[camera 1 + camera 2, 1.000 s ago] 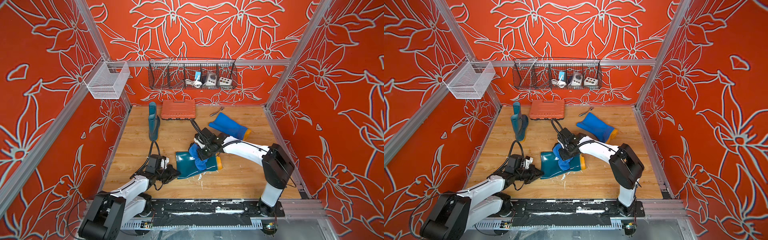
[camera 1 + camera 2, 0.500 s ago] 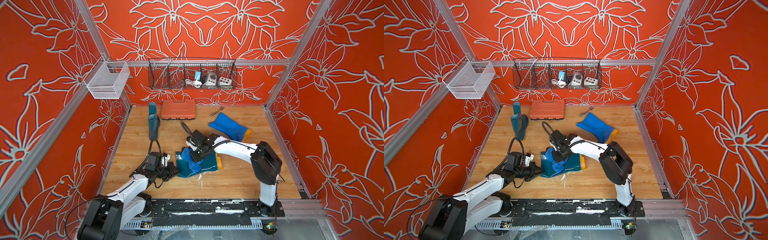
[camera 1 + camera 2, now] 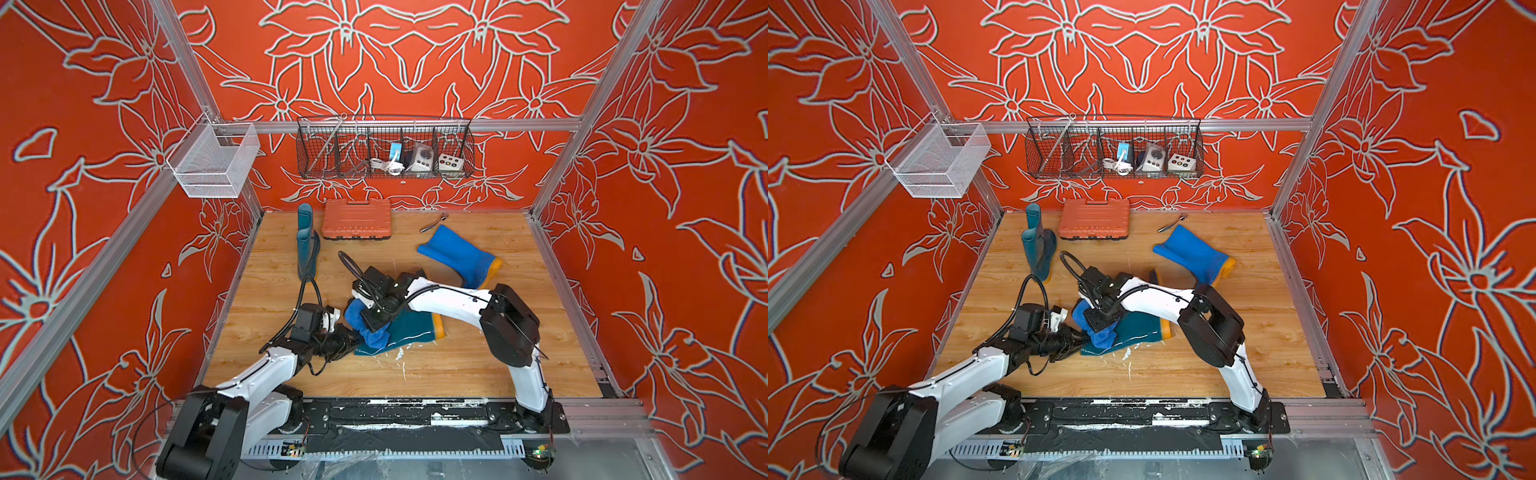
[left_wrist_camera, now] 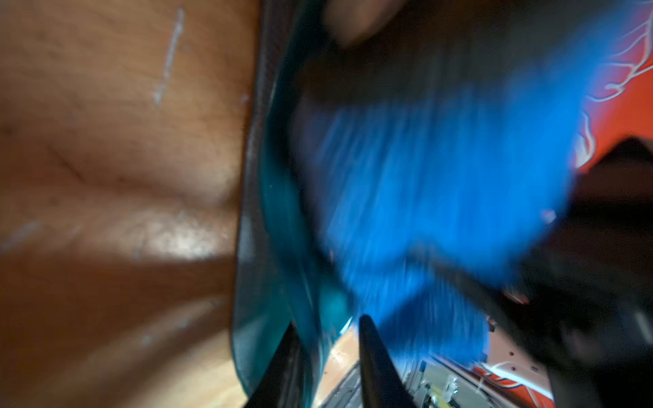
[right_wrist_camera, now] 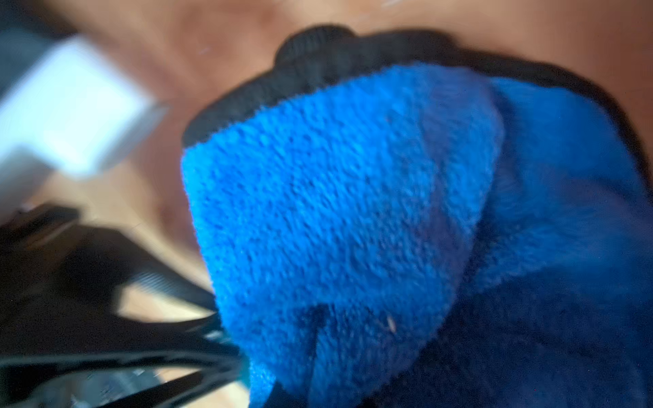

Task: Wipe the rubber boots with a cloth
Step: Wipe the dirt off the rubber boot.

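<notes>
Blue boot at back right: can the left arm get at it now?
Probably not: the right arm, pressing the cloth on the lying teal boot, stretches across between the left claw and the blue boot.

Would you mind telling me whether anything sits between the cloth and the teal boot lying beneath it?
Nothing visible does: the cloth, held by the right gripper, rests directly on the lying teal boot.

The bright blue fuzzy cloth [image 5: 335,212] looks soft and matt. The lying dark teal rubber boot [image 3: 411,332] is glossy. The light wooden floor [image 3: 457,365] is smooth.
</notes>
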{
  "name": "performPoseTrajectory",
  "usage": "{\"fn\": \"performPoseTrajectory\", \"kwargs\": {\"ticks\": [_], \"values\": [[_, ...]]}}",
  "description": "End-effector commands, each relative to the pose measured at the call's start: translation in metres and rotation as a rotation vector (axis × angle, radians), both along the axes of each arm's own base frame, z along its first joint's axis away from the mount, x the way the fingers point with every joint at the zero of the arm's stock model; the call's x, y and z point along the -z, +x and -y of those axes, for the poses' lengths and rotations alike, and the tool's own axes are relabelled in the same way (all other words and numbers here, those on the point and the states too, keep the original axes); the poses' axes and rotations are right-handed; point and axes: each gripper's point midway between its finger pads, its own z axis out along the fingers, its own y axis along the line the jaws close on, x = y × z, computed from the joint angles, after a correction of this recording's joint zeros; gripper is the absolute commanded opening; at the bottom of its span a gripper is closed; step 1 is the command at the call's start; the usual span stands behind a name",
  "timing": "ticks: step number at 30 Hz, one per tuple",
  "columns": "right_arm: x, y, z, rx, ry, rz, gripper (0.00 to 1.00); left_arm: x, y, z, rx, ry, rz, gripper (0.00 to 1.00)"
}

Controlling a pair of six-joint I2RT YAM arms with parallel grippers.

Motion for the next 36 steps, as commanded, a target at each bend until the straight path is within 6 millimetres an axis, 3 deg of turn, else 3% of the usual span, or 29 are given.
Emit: {"fn": "performPoseTrajectory", "kwargs": {"ticks": [1, 4, 6, 8, 11, 17, 20, 23, 28, 30, 31, 34, 36], "values": [[-0.009, 0.020, 0.027, 0.062, -0.033, 0.010, 0.00, -0.002, 0.014, 0.006, 0.011, -0.032, 0.036, 0.30], [-0.010, 0.035, 0.070, 0.155, -0.046, 0.009, 0.00, 0.009, 0.017, 0.008, 0.027, -0.035, 0.011, 0.29], [-0.007, 0.042, 0.094, 0.217, -0.040, -0.002, 0.00, 0.014, 0.016, 0.011, 0.039, -0.053, -0.006, 0.20], [-0.006, 0.045, 0.102, 0.229, -0.052, 0.004, 0.00, 0.016, 0.013, 0.012, 0.039, -0.063, -0.014, 0.11], [-0.005, 0.047, 0.081, 0.198, -0.036, -0.019, 0.00, 0.016, 0.006, 0.007, 0.040, -0.035, -0.017, 0.01], [-0.013, 0.044, -0.015, 0.029, 0.025, 0.023, 0.00, 0.005, -0.006, -0.006, 0.013, 0.047, 0.026, 0.00], [-0.009, 0.045, -0.027, 0.011, 0.024, 0.009, 0.00, -0.003, -0.009, -0.012, -0.021, 0.063, 0.063, 0.00], [0.000, 0.055, 0.006, 0.054, -0.031, 0.025, 0.00, 0.000, -0.012, -0.016, -0.053, 0.069, 0.070, 0.00], [0.007, 0.087, 0.104, 0.247, -0.094, 0.026, 0.00, 0.006, -0.013, -0.017, -0.057, 0.066, 0.057, 0.00], [0.003, 0.096, 0.124, 0.280, -0.109, 0.049, 0.00, 0.009, -0.011, -0.015, -0.052, 0.064, 0.052, 0.00], [0.001, 0.097, 0.126, 0.279, -0.113, 0.058, 0.00, 0.010, -0.011, -0.015, -0.049, 0.064, 0.050, 0.00], [-0.002, 0.091, 0.096, 0.257, -0.051, 0.038, 0.00, 0.018, -0.011, -0.012, -0.040, 0.055, 0.014, 0.00], [-0.005, 0.075, 0.053, 0.175, -0.017, 0.048, 0.00, 0.019, -0.009, -0.010, -0.039, 0.039, 0.002, 0.00]]}}
